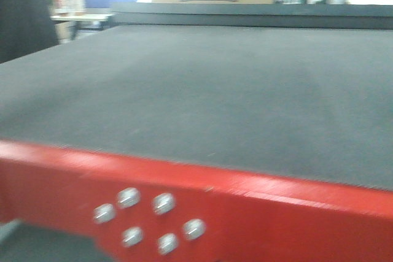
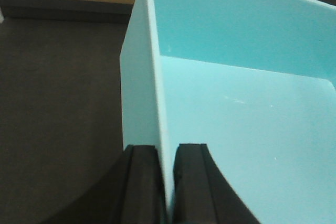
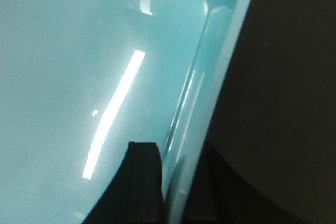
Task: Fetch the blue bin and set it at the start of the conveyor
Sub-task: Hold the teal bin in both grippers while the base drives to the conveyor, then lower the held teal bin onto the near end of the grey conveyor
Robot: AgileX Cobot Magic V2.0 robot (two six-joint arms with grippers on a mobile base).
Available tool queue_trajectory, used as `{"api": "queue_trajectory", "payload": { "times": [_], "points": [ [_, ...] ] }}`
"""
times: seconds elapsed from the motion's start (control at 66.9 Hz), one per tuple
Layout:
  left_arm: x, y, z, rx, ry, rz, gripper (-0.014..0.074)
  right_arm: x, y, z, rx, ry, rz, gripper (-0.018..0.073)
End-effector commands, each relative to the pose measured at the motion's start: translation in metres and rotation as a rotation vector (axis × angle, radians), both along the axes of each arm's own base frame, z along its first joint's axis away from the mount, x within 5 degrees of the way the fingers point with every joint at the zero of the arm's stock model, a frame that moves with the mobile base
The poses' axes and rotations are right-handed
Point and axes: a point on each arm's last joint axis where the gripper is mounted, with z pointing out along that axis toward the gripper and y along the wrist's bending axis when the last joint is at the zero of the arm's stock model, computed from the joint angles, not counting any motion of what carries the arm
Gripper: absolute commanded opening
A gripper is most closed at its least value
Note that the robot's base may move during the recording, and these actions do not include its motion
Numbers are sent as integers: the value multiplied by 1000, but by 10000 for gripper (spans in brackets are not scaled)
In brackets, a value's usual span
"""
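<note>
Standing beside the rig, I noted the blue bin [image 2: 236, 103] carried between the two arms, mouth up and empty. The left gripper [image 2: 165, 153] was pinched on the bin's left wall just under the rim, one finger inside and one outside. The right gripper [image 3: 176, 153] clamped the opposite wall the same way. Dark matting showed beside each gripped wall in the wrist views. Whether the base touched it could not be told. The front view showed the conveyor start [image 1: 202, 90] bare behind its red strip [image 1: 245, 207], with no bin in sight.

Risks, as judged:
- Both holds were thin pinches on smooth, glossy plastic. Any jolt could let a wall slide out of the pads.
- If the arms drifted together or apart, the walls could flex and the bin could spring free.
- Letting go on one side first would tip it.
- Setting it down too near the red strip could leave it overhanging the belt edge.

Orientation: the opening faced up and the gripped walls ran away from the robot. The bin spanned the gap between the arms. Its long axis could not be fixed from these close views.
</note>
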Motion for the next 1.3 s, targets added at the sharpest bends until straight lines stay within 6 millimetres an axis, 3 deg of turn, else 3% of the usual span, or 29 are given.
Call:
{"api": "queue_trajectory", "payload": {
  "times": [0.0, 1.286],
  "points": [
    [-3, 4, 14, -15, -90, -1, -111, -2, -4, 5, -53, -38, 4, -153],
    [-3, 4, 14, -15, -90, -1, -111, -2, -4, 5, -53, -38, 4, -153]
  ]
}}
